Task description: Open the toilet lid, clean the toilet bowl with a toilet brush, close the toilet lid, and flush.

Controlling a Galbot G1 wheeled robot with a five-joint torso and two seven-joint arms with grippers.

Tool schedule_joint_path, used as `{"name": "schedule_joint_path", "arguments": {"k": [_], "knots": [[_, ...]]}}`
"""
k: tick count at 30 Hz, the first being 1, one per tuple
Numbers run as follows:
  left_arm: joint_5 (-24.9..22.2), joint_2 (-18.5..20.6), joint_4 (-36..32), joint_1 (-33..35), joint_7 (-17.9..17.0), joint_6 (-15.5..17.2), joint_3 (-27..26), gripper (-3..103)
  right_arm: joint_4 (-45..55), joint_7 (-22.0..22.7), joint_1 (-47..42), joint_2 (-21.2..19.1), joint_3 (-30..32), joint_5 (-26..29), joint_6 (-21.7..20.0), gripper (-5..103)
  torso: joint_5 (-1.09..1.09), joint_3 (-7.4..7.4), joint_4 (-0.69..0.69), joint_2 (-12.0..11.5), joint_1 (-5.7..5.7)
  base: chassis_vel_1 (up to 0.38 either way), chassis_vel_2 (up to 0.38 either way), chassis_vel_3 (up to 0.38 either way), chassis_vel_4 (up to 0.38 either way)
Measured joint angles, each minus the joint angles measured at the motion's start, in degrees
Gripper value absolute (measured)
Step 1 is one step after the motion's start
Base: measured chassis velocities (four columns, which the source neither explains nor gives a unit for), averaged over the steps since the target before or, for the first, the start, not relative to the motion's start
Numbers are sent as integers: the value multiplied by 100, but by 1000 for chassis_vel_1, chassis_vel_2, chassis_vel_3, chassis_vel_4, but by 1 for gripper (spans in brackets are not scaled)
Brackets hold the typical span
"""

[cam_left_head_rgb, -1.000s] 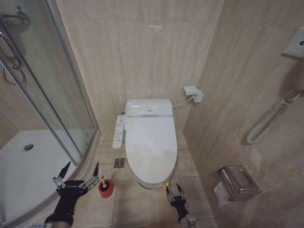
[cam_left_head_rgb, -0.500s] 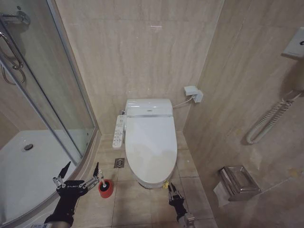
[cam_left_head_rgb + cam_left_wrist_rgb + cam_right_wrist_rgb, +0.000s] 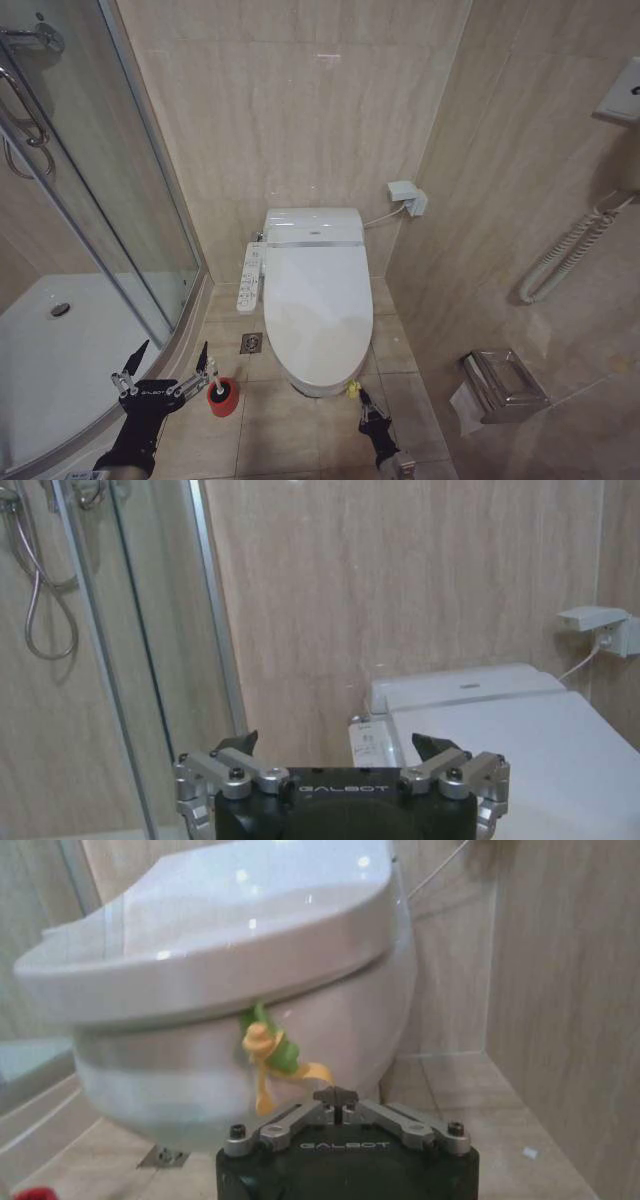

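The toilet lid [image 3: 318, 305] is down flat on the toilet bowl [image 3: 322, 380], so the first job, opening it, is not done yet. The bowl sits against the back wall, with its long white button panel [image 3: 250, 277] on its left side.

A small green and yellow tag [image 3: 268, 1057] hangs from the front edge of the lid. I think it is there to give the robot something easy to pull, because the lid itself is smooth and slippery.

The right pincer [image 3: 366, 404] is low, just in front of the bowl's front tip and a bit to the right of it. It points up toward the tag. Its two fingers are pressed together with the end of the tag between them. In the right wrist view the tag reaches down to the fingertips, its yellow end pinched between them. The arm reaches forward close to the floor [image 3: 290, 430].

The toilet brush [image 3: 214, 380] stands in its little red cup [image 3: 223, 398] on the floor, left of the bowl's front. It is kept close so it is easy to grab after the lid is up.

The left pincer [image 3: 168, 362] waits just left of the red cup, by the shower door [image 3: 110, 200]. Its fingers are spread wide and hold nothing. The arm is held level and looks parked.
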Motion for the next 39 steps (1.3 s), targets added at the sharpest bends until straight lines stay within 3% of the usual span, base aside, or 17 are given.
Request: {"name": "schedule_joint_path", "arguments": {"k": [8,21,26,33,39], "knots": [[0,0,0,0,0,0,0,100,965,19,-334,-200,228,466,-215,0,1,0,1,0,0,0,0,0,0],[0,0,0,0,0,0,0,100,3445,118,-1532,-593,869,1212,-271,0,3,0,2,0,0,0,0,0,0],[0,0,0,0,0,0,0,100,4393,177,-1684,-672,1251,1527,-650,0,-2,0,0,0,0,0,0,0,0],[0,0,0,0,0,0,0,100,4964,575,-572,-867,1173,1618,-1428,0,-2,0,-2,0,0,0,0,0,0],[0,0,0,0,0,0,0,100,4743,839,869,-1347,834,1877,-1928,0,-1,1,-1,0,0,0,0,0,0]]}}
